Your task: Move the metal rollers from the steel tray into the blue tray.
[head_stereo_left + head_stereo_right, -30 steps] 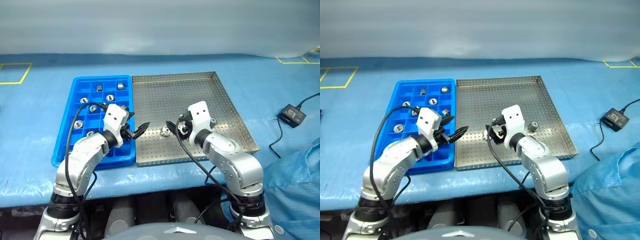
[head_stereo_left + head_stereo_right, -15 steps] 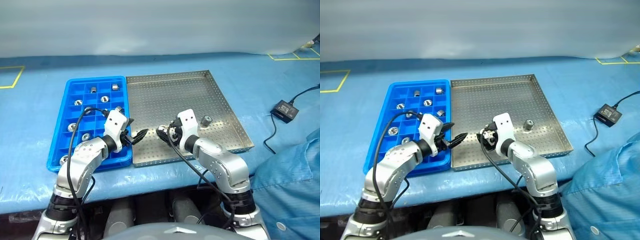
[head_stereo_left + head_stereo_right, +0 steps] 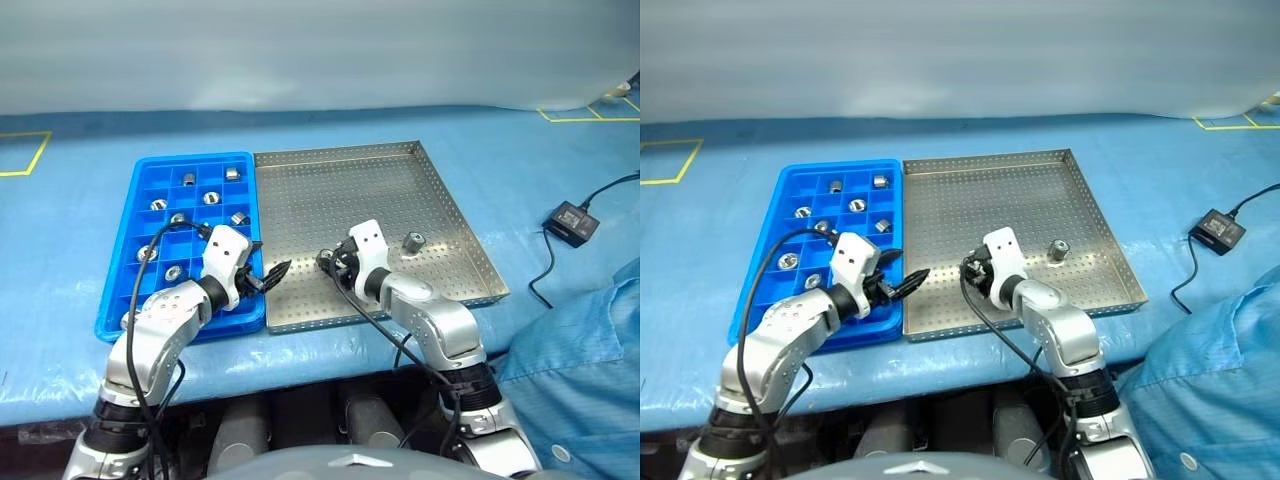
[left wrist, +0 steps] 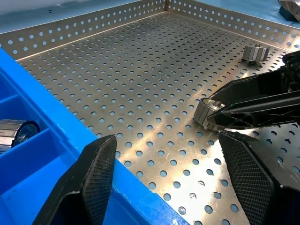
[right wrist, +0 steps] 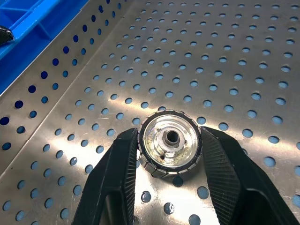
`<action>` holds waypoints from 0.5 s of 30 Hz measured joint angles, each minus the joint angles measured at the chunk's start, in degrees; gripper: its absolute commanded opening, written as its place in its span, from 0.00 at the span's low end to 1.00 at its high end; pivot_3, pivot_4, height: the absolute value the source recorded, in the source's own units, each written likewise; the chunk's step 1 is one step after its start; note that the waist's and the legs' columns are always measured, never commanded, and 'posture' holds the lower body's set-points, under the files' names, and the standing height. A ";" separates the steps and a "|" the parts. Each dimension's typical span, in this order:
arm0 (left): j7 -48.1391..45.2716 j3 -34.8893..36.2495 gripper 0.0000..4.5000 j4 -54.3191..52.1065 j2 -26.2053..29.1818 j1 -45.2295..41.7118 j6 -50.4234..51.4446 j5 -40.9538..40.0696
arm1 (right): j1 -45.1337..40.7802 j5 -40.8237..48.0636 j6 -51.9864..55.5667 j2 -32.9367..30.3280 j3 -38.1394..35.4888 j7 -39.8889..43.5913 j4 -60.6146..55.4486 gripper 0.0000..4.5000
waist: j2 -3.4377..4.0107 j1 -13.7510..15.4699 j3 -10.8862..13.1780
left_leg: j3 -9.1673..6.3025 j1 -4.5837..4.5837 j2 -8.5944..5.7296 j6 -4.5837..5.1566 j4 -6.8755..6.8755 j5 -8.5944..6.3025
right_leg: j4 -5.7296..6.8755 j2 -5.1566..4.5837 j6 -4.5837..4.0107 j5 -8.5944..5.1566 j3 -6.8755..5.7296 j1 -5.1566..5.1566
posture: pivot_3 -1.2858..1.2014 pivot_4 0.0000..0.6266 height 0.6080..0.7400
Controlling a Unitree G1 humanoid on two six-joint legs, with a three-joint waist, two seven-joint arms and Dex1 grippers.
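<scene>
**Right gripper pinching a roller on the steel tray**

Your right gripper is down on the steel tray, near the tray's front rim and toward the side that borders the blue tray. Its two fingers press against opposite sides of one roller, which sits flat on the perforated floor with its hollow centre facing up. You can see that same roller from the left wrist, caught between the black fingers.

A second roller lies on the steel tray too, well apart from the pinched one, toward the rim farthest from the blue tray.

Your left gripper hangs over the seam where the blue tray meets the steel tray, near their front edges. Its fingers are spread wide with nothing between them, and it points across toward the pinched roller without touching it.

Several rollers already sit in the blue tray, in separate compartments.
</scene>
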 measured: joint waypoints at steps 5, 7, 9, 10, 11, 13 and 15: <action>0.32 0.11 0.84 -0.10 0.01 0.14 0.03 0.00 | -0.01 0.00 0.03 0.00 -0.01 0.04 -0.01 0.37 | 0.00 0.22 0.00 | 0.00 -0.01 0.00 0.00 0.00 0.00 | 0.00 0.00 -0.01 0.01 0.00 0.00 | 0.50 0.24 1.00; 0.72 0.27 0.84 -0.58 0.01 0.67 0.05 0.00 | -0.03 0.00 0.03 -0.02 0.00 0.04 -0.10 0.37 | 0.00 0.22 0.00 | 0.00 -0.01 0.00 0.00 0.00 0.00 | 0.00 0.00 -0.01 0.01 0.00 -0.01 | 0.51 0.24 1.00; 1.24 0.91 0.84 -1.45 0.08 1.64 0.34 -0.01 | -0.11 0.01 0.04 -0.02 0.00 0.12 -0.93 0.37 | 0.00 0.27 0.00 | -0.01 -0.01 0.01 0.00 -0.01 0.00 | 0.01 0.00 -0.02 0.01 0.00 -0.01 | 0.51 0.24 1.00; 1.51 1.31 0.84 -1.92 0.20 2.03 0.77 0.00 | -0.38 0.18 0.04 0.05 0.02 0.29 -1.44 0.37 | 0.00 0.30 0.00 | -0.01 -0.01 0.02 0.00 -0.01 0.00 | 0.01 0.01 -0.02 0.01 0.00 -0.02 | 0.51 0.24 1.00; 1.89 1.63 0.84 -2.50 0.73 2.79 1.31 0.00 | -1.04 0.62 0.06 0.18 0.02 0.54 -2.16 0.37 | 0.01 0.27 0.00 | 0.01 0.00 0.03 0.00 -0.01 0.00 | 0.02 0.02 -0.01 0.01 0.00 -0.03 | 0.52 0.24 1.00; 2.36 2.54 0.84 -3.52 1.39 4.13 2.27 -0.15 | -2.43 1.40 0.15 0.89 0.03 1.09 -4.22 0.37 | 0.00 0.39 0.01 | -0.02 -0.01 0.06 0.00 0.00 0.00 | 0.03 0.04 0.01 0.00 -0.03 -0.03 | 0.53 0.24 1.00; 2.75 2.91 0.84 -4.78 1.76 4.64 2.84 -0.09 | -4.03 2.20 0.48 1.88 0.38 1.24 -5.54 0.37 | 0.01 0.62 0.01 | -0.02 0.01 0.06 0.00 0.00 0.00 | 0.04 0.04 0.02 -0.01 -0.03 -0.02 | 0.53 0.24 1.00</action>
